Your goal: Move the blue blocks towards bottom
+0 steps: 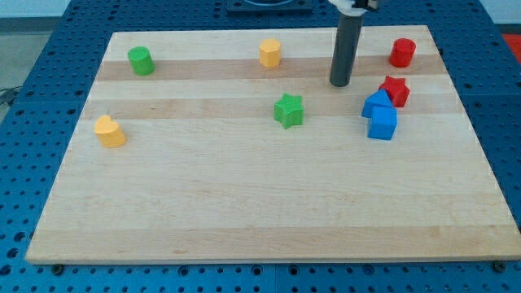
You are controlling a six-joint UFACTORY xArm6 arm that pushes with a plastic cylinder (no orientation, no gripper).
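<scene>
Two blue blocks sit together at the view's right: one blue block [376,104] toward the top-left and a blue cube [383,124] just below it, touching. A red star [395,90] touches the upper blue block at its top right. My tip [339,84] rests on the board to the upper left of the blue blocks, a short gap away from them, touching no block.
A red cylinder [402,52] stands at the top right. A green star [288,111] lies mid-board, left of my tip. A yellow block [270,53] and a green cylinder [141,60] lie along the top. A yellow block [109,131] lies at the left. The wooden board [244,203] has edges all round.
</scene>
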